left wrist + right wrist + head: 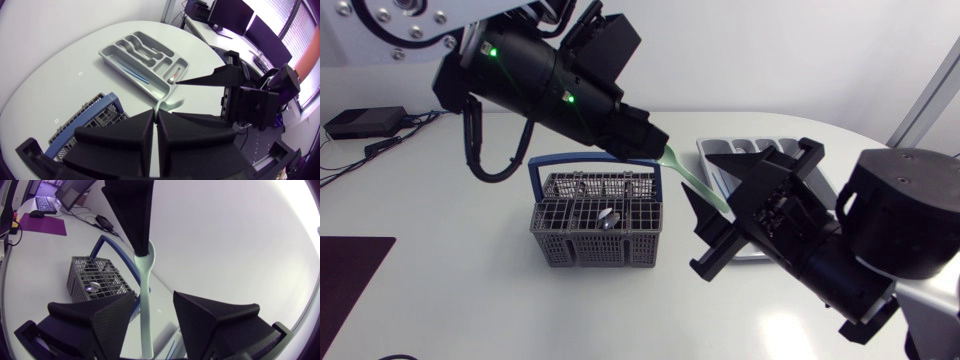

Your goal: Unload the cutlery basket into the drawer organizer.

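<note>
Pale green utensil (695,181) held mid-frame above the worktop (440,300).
My left hand (658,150) clamps one end; my right hand (720,215) stands with fingers apart around the other, between the basket (545,238) at centre and the organizer (704,149) upper right.

Bright, even light — faint shadow under the cutlery basket (597,225); 2 wrist views bow at the edges.
</note>
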{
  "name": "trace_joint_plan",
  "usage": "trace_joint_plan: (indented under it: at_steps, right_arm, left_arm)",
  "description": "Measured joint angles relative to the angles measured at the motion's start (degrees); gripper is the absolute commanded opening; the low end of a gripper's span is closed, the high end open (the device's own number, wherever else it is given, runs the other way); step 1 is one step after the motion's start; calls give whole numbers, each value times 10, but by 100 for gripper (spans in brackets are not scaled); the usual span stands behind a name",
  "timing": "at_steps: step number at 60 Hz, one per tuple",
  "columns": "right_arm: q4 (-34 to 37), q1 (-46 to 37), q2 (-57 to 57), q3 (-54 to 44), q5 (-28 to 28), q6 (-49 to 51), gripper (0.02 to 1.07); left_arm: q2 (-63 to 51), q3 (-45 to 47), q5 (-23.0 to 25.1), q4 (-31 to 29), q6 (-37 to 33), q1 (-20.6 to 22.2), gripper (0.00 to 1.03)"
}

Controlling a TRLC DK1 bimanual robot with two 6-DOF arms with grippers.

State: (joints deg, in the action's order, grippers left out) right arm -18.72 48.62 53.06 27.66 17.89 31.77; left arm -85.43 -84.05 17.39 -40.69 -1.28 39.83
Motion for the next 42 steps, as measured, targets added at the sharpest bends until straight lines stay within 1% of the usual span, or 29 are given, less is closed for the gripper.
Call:
trace_joint_plan:
  at_steps: [4, 15, 19, 24, 29, 35, 42]
  right_arm:
    - [-9, 1, 11, 0, 5, 3, 54]
    - [-31, 9, 27, 0, 18, 15, 38]
    - [-39, 13, 33, 0, 22, 17, 36]
    - [-42, 17, 44, 0, 26, 18, 29]
    - [-44, 19, 54, 0, 32, 19, 29]
    - [-48, 20, 56, 0, 34, 19, 22]
    - [-56, 21, 57, 0, 37, 22, 22]
  left_arm:
    - [-2, 0, 7, 4, 5, -4, 4]
    - [-5, 0, 14, 7, 21, -8, 4]
    - [-5, 0, 17, 8, 26, -8, 4]
    - [-6, 0, 19, 8, 28, -9, 4]
    - [-6, 5, 21, 14, 28, -9, 4]
    - [-6, 15, 21, 18, 31, -9, 4]
    - [-7, 23, 21, 23, 32, -9, 4]
